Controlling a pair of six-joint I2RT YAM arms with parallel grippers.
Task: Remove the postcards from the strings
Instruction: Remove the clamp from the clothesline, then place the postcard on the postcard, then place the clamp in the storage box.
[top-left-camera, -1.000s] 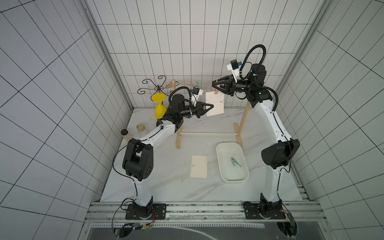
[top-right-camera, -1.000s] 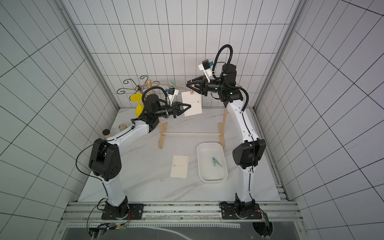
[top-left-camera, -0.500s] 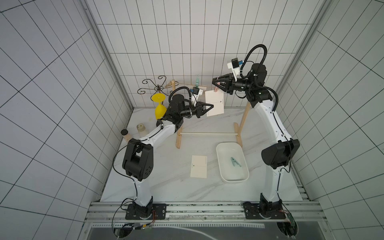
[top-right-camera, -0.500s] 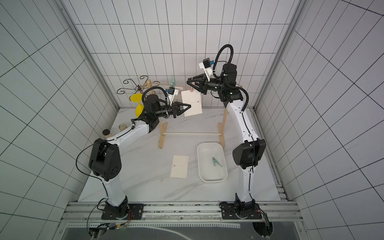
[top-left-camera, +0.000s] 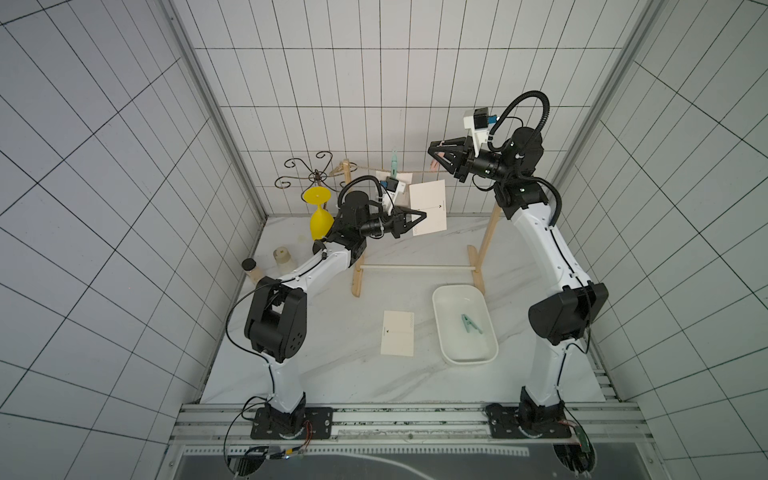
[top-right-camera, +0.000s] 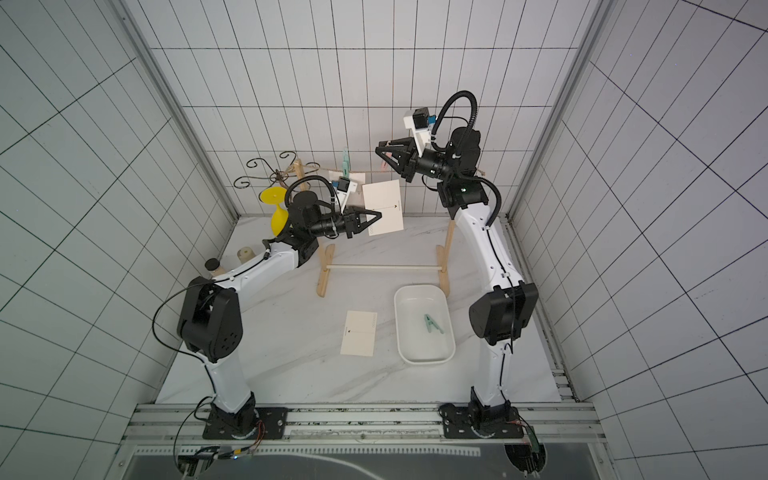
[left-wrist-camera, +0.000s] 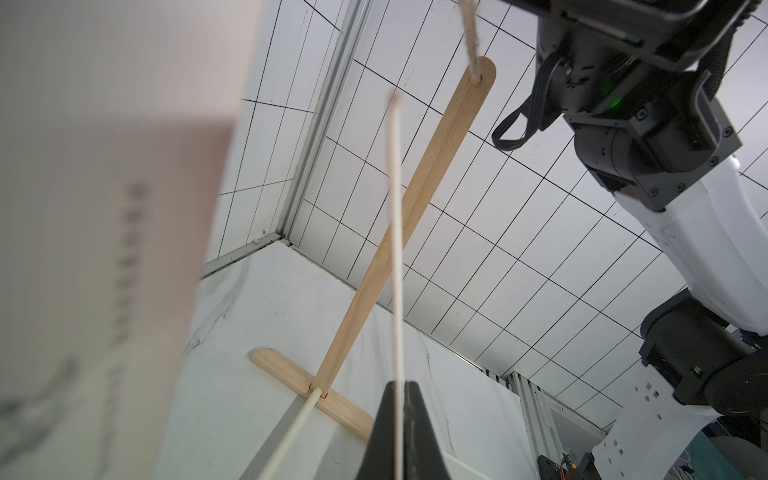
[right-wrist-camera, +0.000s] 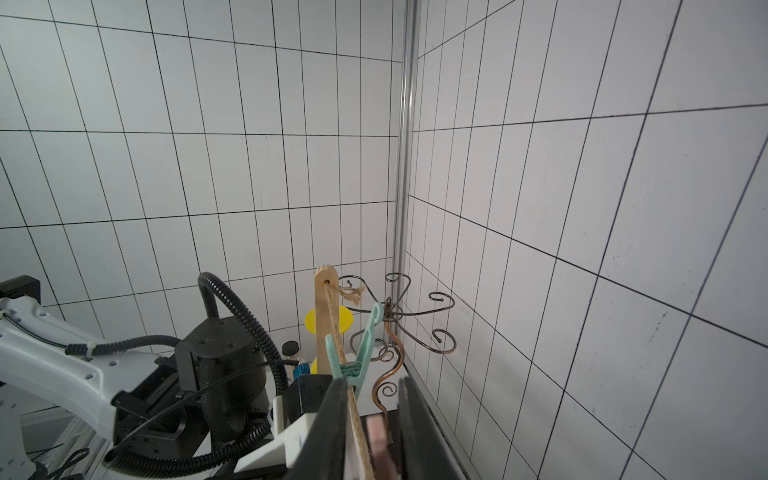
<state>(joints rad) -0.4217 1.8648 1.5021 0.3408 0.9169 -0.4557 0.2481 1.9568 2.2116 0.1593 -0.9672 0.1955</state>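
- Left fingers (top-left-camera: 417, 215) are closed flat on the lower corner of the postcard, now off the string. The left wrist view shows the card edge-on, pinched between them. Likely reason: to keep the card from dropping now that its clip has let go.
- Right fingers (top-left-camera: 444, 144) are nearly closed, squeezing the pink peg (right-wrist-camera: 377, 436) up at the string (top-left-camera: 415, 171), probably to open its jaws. It has let go of the card.
- A green peg (top-left-camera: 393, 163) sits upright on the string. A second card (top-left-camera: 406, 178) under it is partly hidden.
- One postcard (top-left-camera: 398, 333) lies flat on the table (top-left-camera: 332, 365) beside the tray (top-left-camera: 440, 299). The tray holds a spare green peg (top-left-camera: 471, 325), so cards and pegs seem to be sorted apart.
- Writing: each card has a fine line and a small arrow-like mark. The edge print is too small or blurred to read. No brand is legible.
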